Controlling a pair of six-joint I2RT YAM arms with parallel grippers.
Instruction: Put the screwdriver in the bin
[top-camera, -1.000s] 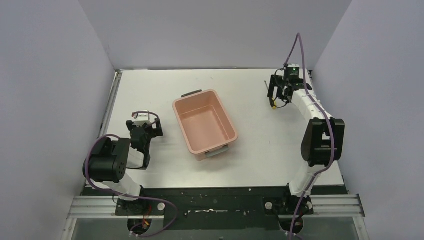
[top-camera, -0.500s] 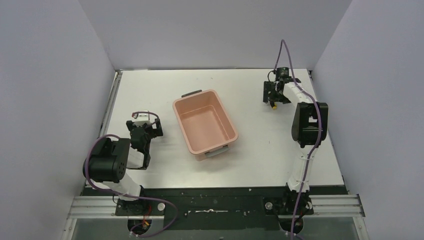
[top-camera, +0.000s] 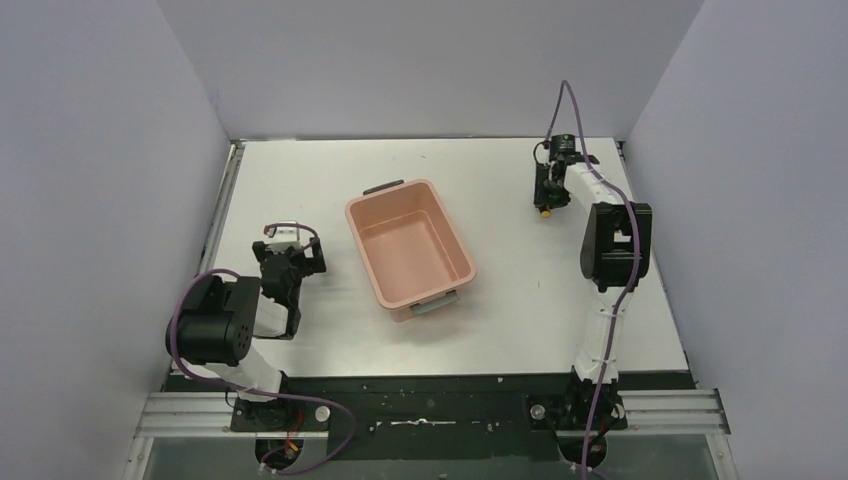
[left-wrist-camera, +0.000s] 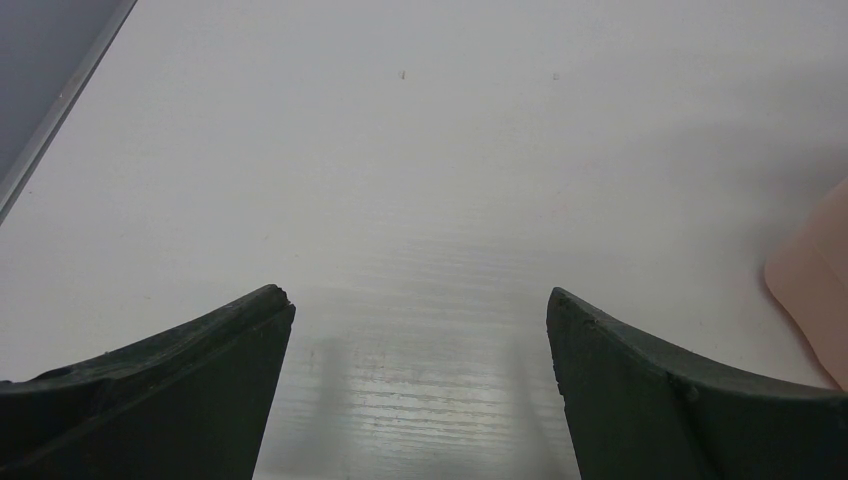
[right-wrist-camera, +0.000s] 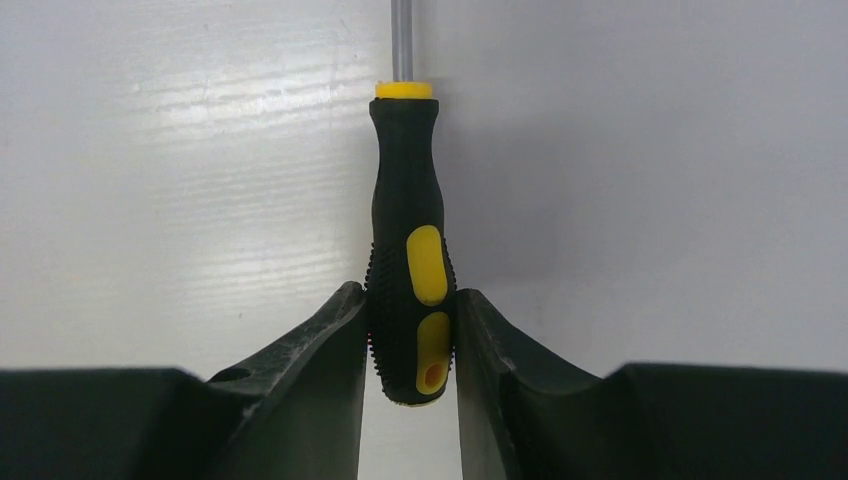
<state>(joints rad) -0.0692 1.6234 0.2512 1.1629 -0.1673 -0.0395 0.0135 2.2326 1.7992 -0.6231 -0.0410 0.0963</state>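
Note:
The screwdriver (right-wrist-camera: 404, 190) lies on the white table at the far right, its black and yellow handle toward me and its thin shaft pointing away. My right gripper (right-wrist-camera: 408, 300) is shut on the butt end of that handle, both fingers pressed against its ribbed sides. From above, the right gripper (top-camera: 546, 198) is down at the table with the screwdriver's yellow end (top-camera: 545, 211) showing beside it. The salmon-pink bin (top-camera: 410, 250) stands empty mid-table, well left of the screwdriver. My left gripper (left-wrist-camera: 415, 300) is open over bare table, left of the bin (left-wrist-camera: 815, 290).
White walls close in the table at the back and on both sides. A metal rail (top-camera: 225, 200) runs along the table's left edge. The left arm (top-camera: 288, 258) rests low at the near left.
My right gripper has shifted slightly left over the screwdriver and its jaws have closed onto the handle. The left arm and the bin have not moved.

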